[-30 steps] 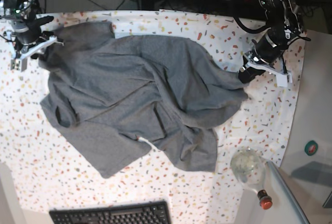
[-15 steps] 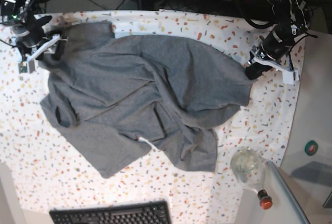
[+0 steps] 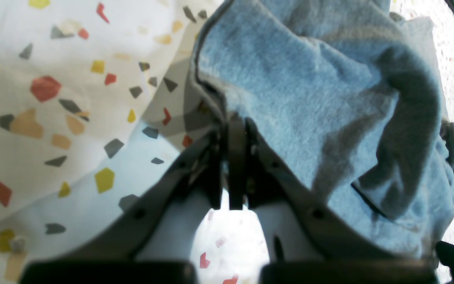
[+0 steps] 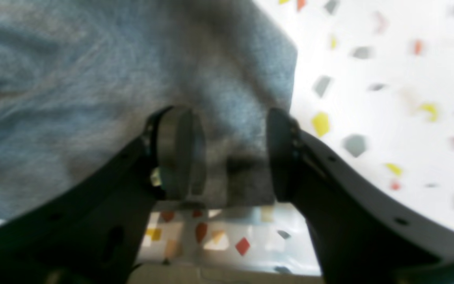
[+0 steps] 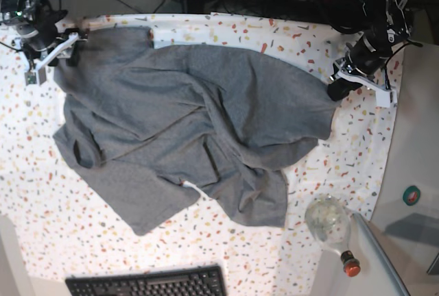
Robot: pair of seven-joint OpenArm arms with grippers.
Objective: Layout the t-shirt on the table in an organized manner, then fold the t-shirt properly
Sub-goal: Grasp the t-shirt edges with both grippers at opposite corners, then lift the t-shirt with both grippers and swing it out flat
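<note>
I am clamping the t-shirt edge in my left gripper; my right gripper straddles fabric, apparently unclosed; tension should be spread evenly.

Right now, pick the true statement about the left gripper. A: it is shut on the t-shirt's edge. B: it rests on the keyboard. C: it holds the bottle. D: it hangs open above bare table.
A: in the left wrist view the left gripper has its jaws pressed together on the hem of the t-shirt, over the table.
</note>
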